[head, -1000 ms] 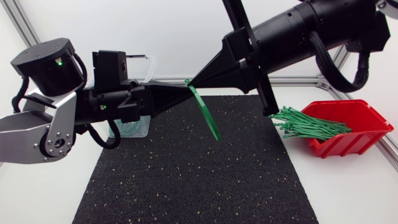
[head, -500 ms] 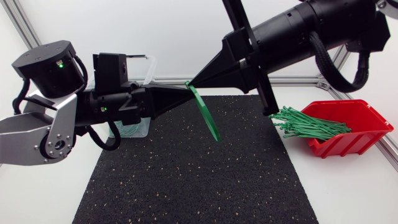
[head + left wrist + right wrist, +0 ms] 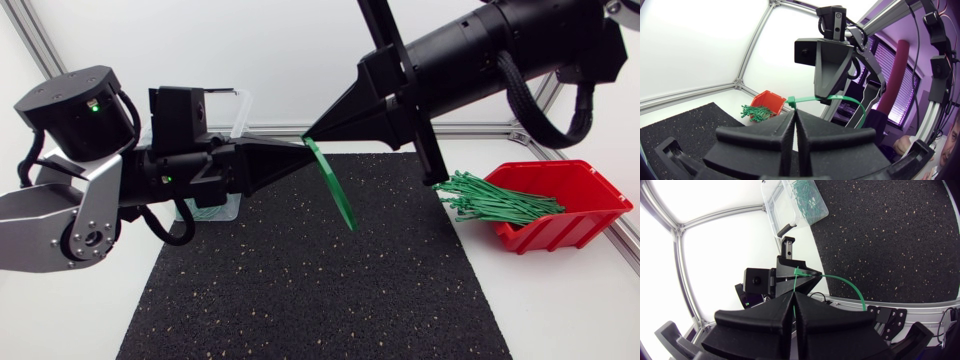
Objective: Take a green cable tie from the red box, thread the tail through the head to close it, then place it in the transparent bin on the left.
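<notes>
1. Above the black mat (image 3: 300, 290), one green cable tie (image 3: 335, 190) hangs. The left gripper (image 3: 297, 150) is closed tight on its head end, and the right gripper (image 3: 310, 132) is closed tight on its strap.
2. A loose pinch could drop it. A crooked push could miss the head. I cannot tell if the tail is through.
3. Count: one held tie, two grippers, one red box (image 3: 570, 225) of many ties, one clear bin (image 3: 240, 105).

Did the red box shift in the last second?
No. The red box sits where it was, just off the black mat's right edge.
</notes>
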Robot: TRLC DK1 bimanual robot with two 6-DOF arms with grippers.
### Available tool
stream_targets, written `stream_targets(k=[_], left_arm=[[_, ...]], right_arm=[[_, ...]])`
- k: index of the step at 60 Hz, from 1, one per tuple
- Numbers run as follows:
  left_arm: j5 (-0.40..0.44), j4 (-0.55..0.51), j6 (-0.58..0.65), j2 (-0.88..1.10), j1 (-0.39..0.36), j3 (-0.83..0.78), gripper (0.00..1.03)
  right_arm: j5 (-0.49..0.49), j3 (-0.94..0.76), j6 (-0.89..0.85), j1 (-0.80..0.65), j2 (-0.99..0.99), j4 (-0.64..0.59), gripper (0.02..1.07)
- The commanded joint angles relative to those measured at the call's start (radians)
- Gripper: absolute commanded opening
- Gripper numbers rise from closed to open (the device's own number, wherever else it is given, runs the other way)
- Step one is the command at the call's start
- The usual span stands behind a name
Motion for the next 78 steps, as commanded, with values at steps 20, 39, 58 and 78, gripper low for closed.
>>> stream_targets(k=[20, 39, 58, 78], left_arm=[[-0.004, 0.015, 0.001, -0.047, -0.005, -0.026, 0.04], [-0.004, 0.015, -0.016, -0.089, -0.012, -0.039, 0.04], [-0.004, 0.015, -0.023, -0.109, -0.015, -0.049, 0.04], [-0.004, 0.015, -0.018, -0.1, -0.011, -0.045, 0.04]], right_arm=[[0.02, -0.006, 0.008, 0.005, 0.024, 0.01, 0.07], [0.048, 0.002, -0.003, 0.017, 0.064, 0.01, 0.08], [0.057, 0.002, -0.017, 0.025, 0.07, 0.018, 0.1], [0.049, 0.003, -0.02, 0.045, 0.068, 0.021, 0.49]])
